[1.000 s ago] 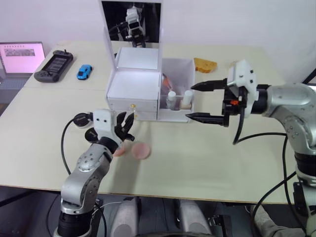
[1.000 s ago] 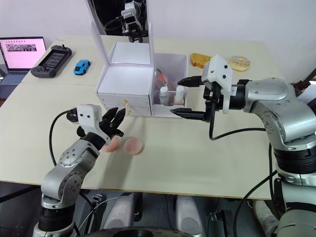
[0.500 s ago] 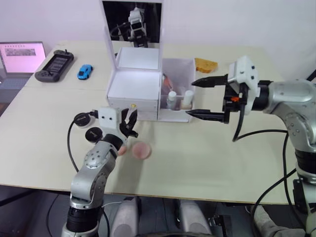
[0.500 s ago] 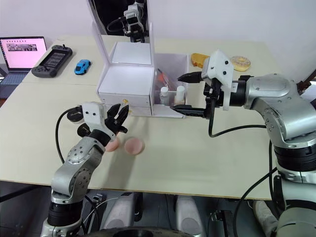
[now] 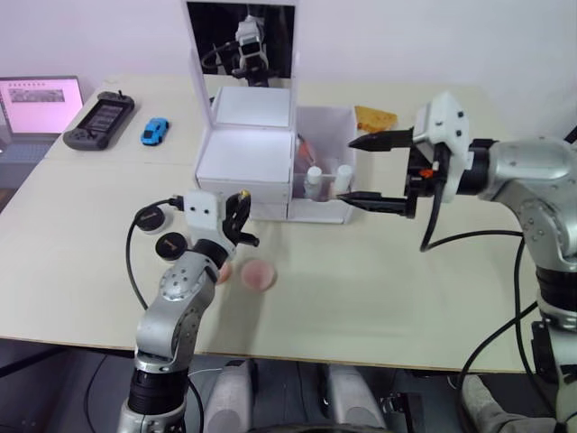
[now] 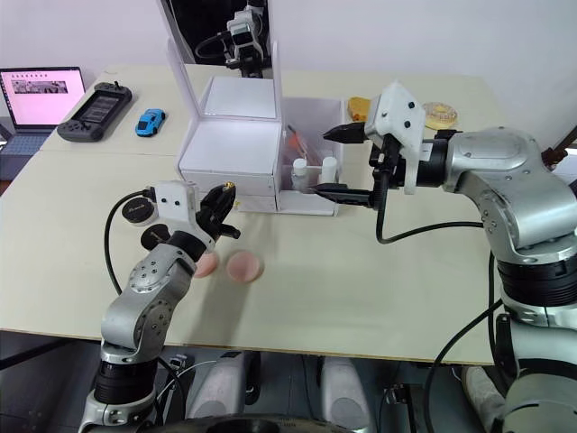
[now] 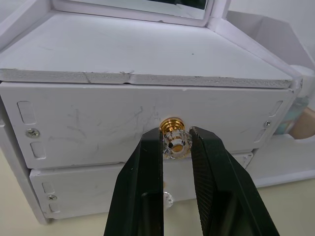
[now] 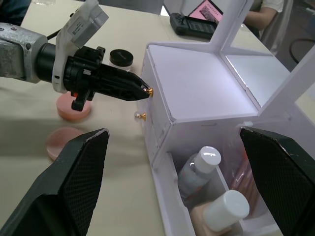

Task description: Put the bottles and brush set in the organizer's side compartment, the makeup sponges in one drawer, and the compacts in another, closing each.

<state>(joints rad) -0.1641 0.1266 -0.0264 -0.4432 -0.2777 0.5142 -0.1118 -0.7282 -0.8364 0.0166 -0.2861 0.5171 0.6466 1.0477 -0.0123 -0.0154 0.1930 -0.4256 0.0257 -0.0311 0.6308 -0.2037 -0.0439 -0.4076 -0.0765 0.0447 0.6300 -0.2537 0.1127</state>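
Organizer (image 5: 270, 167), upper centre of frame: we see our left gripper (image 7: 176, 147) has advanced from above the makeup sponges (image 5: 259, 275) and now brackets the upper drawer knob (image 7: 173, 140), fingers not yet clamped. Right gripper (image 5: 365, 169) stays spread beside the side compartment (image 5: 326, 126). Drawer opening comes next.

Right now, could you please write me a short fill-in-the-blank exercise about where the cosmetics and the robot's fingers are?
1. The left gripper has its fingers either side of the gold knob of the ____ drawer.
2. Both bottles stand in the organizer's ____ compartment.
3. The two pink makeup sponges lie on the ____.
4. The right gripper has its fingers wide ____.

Missing words: upper; side; table; open
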